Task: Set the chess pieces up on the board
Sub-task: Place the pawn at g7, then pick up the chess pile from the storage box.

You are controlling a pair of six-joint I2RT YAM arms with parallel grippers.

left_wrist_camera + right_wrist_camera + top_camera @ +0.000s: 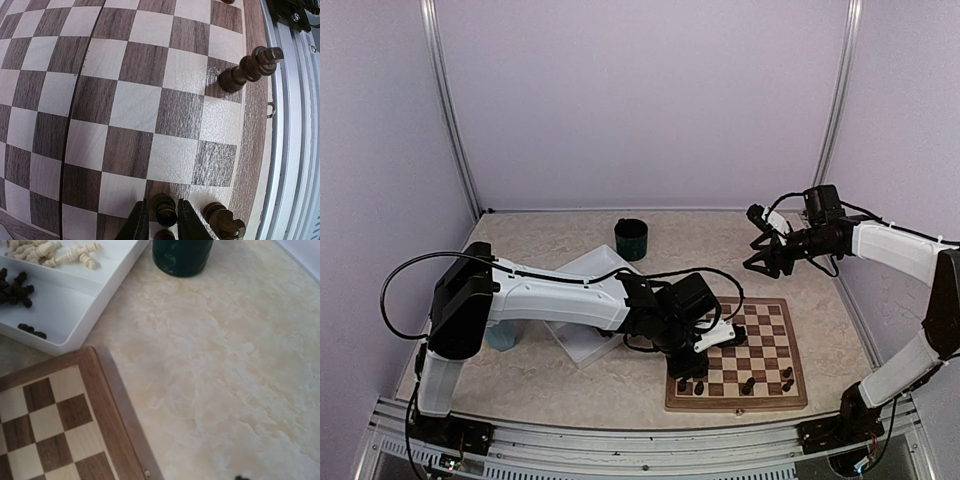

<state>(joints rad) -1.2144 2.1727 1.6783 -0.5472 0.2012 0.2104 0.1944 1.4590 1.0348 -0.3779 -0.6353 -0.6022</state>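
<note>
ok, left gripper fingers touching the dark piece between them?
Cannot tell. Left wrist view: the fingers flank the dark piece closely, neither contact nor a gap plain.

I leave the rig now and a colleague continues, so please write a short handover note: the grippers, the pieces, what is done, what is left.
Left gripper: jaws narrowly around a dark brown wooden chess piece standing at the board's near edge; contact unclear.
Right gripper: open, empty, raised beyond the board's far right corner.
Square wooden chessboard: a few dark pieces stand along its near edge, no pale ones.
White two-compartment tray: holds the pale beige pieces and more dark ones.
Left to do: most of both sets.
</note>
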